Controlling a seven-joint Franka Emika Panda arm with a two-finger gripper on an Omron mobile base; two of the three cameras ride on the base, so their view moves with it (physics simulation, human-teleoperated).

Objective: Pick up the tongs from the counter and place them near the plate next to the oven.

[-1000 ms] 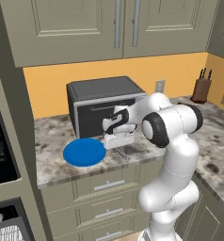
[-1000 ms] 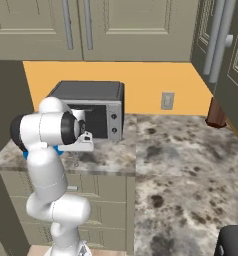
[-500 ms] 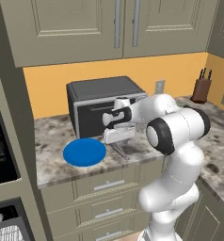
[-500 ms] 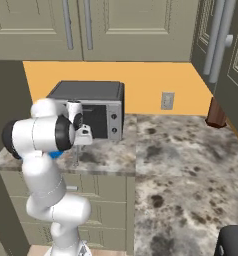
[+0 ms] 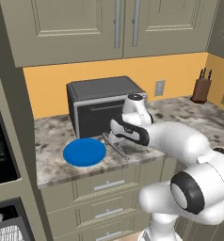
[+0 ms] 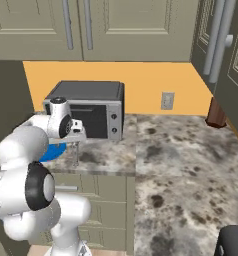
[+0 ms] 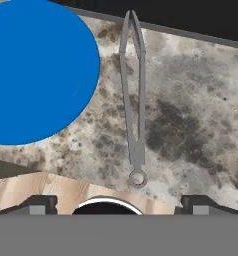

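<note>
Table (image 5: 52, 136) by the toaster oven (image 5: 102, 103) carries the plate (image 5: 84, 152) with the tongs (image 7: 133, 100) now lying released just beside it, the tool (image 5: 115, 137) spread and lifted clear, so placement looks done.

Landmark: toaster oven (image 5: 106, 104). Directly in front of its door, the counter (image 5: 52, 136) is taken up by the plate (image 5: 84, 152) toward the oven's left corner and the tongs (image 5: 116, 145) just beside it, w/ a narrow bare strip seen between them in the hand view. Approach from the oven's front right is blocked by the arm itself. Right of the oven, a wide stretch of bare stone is seen, up to the knife block (image 5: 200, 87) at the far wall. Overhead room above the oven is limited by cabinets (image 5: 109, 23).
</note>
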